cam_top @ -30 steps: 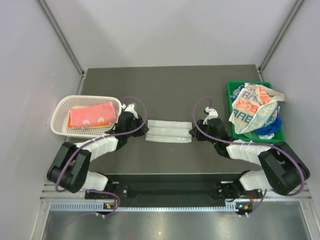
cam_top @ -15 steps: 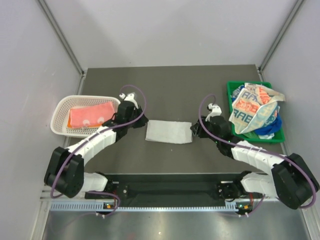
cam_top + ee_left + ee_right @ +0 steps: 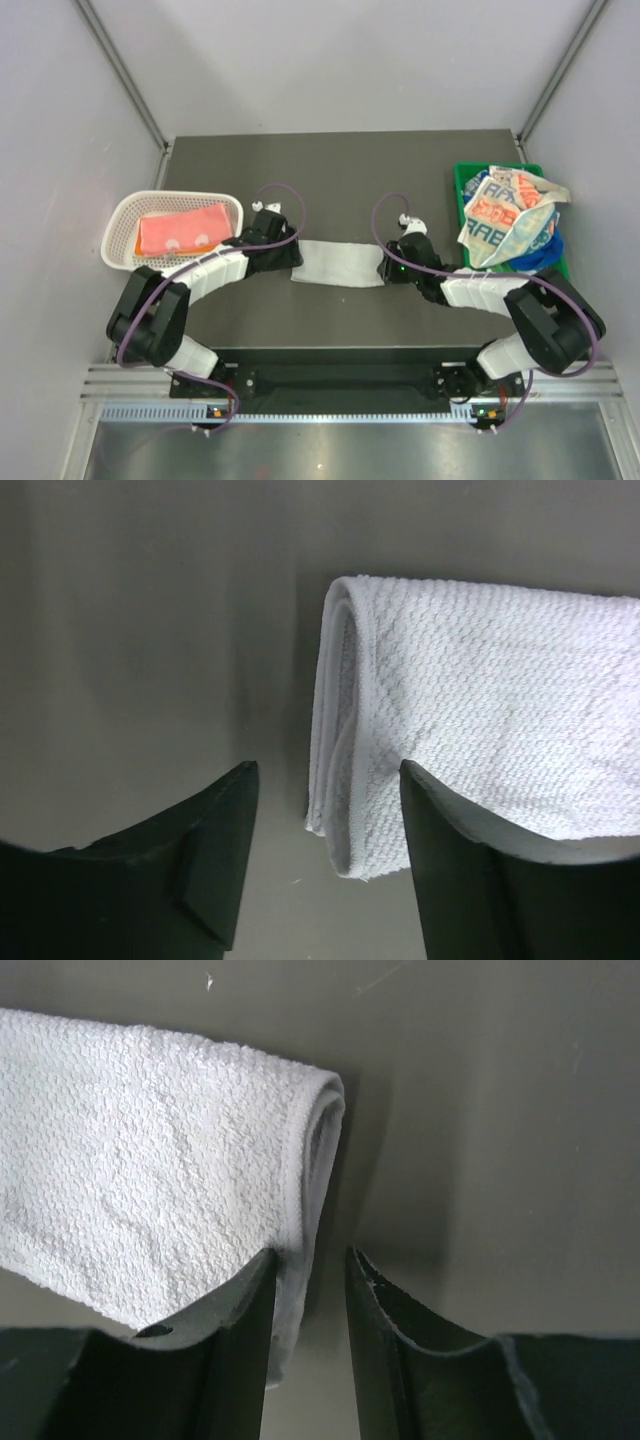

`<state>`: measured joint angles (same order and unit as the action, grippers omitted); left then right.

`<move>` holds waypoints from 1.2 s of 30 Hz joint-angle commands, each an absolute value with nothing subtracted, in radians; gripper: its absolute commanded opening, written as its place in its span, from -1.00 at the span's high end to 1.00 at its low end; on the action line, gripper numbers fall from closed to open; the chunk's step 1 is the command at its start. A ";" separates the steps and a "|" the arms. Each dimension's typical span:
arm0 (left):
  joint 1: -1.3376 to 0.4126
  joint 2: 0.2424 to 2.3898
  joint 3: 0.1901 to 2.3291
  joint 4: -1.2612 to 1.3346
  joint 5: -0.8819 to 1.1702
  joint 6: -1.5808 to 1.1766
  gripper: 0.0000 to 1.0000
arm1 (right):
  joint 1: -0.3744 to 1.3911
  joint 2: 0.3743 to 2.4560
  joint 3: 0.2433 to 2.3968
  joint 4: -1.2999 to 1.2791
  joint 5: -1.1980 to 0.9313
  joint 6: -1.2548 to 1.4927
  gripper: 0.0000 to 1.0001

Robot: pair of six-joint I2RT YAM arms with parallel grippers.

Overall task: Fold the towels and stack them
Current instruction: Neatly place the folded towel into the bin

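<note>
A plain white towel (image 3: 338, 263), folded into a flat rectangle, lies mid-table between my two arms. My left gripper (image 3: 287, 258) sits low at its left end. In the left wrist view the left gripper (image 3: 328, 775) is open, and the towel's rolled edge (image 3: 345, 730) lies loose between the fingers. My right gripper (image 3: 385, 268) is at the towel's right end. There the right gripper (image 3: 311, 1257) is open too: its left finger (image 3: 235, 1340) rests over the towel (image 3: 140, 1160), with a gap beside the fold. A pink towel (image 3: 182, 232) lies on an orange one in the basket.
The white mesh basket (image 3: 118, 225) stands at the left edge of the table. A green bin (image 3: 463, 180) at the right holds a crumpled lettered towel (image 3: 505, 215) over a blue one (image 3: 540, 258). Grey walls close in the table on three sides.
The towel went from a creased strip to a smooth flat rectangle of about the same size. Both grippers rose towards the back, then came down onto its two ends, and the left jaws widened.
</note>
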<state>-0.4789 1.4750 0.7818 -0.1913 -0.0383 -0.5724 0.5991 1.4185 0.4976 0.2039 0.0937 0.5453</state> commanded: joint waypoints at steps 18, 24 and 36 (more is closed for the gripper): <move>-0.480 1.650 0.811 -0.241 0.043 -0.611 -0.10 | 0.604 1.391 0.535 0.163 0.163 0.531 0.31; -0.543 1.732 0.834 -0.267 -0.031 -0.643 0.01 | 0.603 1.361 0.546 0.155 0.130 0.529 0.30; -0.598 1.766 0.984 -0.466 -0.271 -0.626 1.00 | 0.598 1.298 0.564 0.121 0.064 0.514 0.29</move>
<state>-0.5766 1.7115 0.9447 -0.2016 -0.1051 -0.6640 0.5991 1.3376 0.5240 0.1234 0.0860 0.5320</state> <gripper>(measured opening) 0.041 0.354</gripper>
